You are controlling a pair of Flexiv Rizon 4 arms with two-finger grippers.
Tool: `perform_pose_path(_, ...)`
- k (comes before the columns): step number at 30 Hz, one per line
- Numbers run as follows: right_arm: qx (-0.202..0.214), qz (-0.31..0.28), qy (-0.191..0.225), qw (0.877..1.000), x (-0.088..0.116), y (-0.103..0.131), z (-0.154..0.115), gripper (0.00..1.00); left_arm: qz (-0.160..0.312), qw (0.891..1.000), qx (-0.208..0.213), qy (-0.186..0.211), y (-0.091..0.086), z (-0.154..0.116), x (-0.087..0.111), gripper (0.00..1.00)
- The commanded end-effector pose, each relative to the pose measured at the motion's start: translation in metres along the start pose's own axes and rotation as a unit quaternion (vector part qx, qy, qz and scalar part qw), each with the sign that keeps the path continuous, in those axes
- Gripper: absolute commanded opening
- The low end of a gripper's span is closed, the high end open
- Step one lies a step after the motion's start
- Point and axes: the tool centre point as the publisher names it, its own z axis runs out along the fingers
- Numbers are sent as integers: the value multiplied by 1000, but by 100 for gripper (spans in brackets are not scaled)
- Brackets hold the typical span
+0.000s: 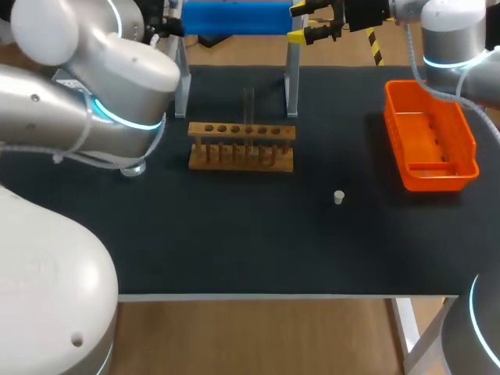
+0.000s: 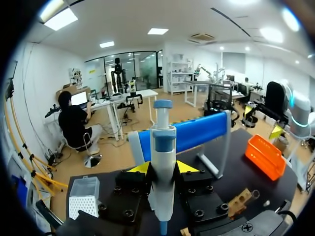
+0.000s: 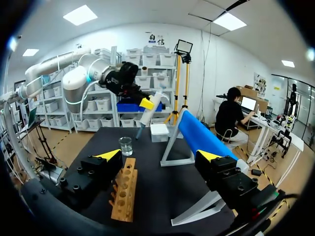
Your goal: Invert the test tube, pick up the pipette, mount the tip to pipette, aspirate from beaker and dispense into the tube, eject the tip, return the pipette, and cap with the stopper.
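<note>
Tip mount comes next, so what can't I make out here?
Head view: left arm hides left gripper, beaker and tip box.
Left wrist view: pipette's lower end is cut off by the edge; tip or none unclear.
Right wrist view: that end is too small.
Head view: test tube too faint to tell which way up.
</note>
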Motion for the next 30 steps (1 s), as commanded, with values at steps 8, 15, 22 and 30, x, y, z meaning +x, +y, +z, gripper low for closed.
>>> perform_pose_path(8, 2, 0, 3, 1000, -1, 1, -1, 100, 4, 1000, -6, -26, -11, 33, 1, 0)
perform_pose_path(15, 2, 0, 3, 1000, -1, 1, -1, 100, 6, 999, -14, -32, -14, 47, -4, 0)
perform_pose_path(22, 2, 0, 3, 1000, -1, 1, -1, 100, 2, 999, -22, -48, -15, 58, -7, 0)
perform_pose_path(30, 2, 0, 3, 1000, -1, 1, -1, 100, -1, 998, -28, -60, -19, 68, -6, 0)
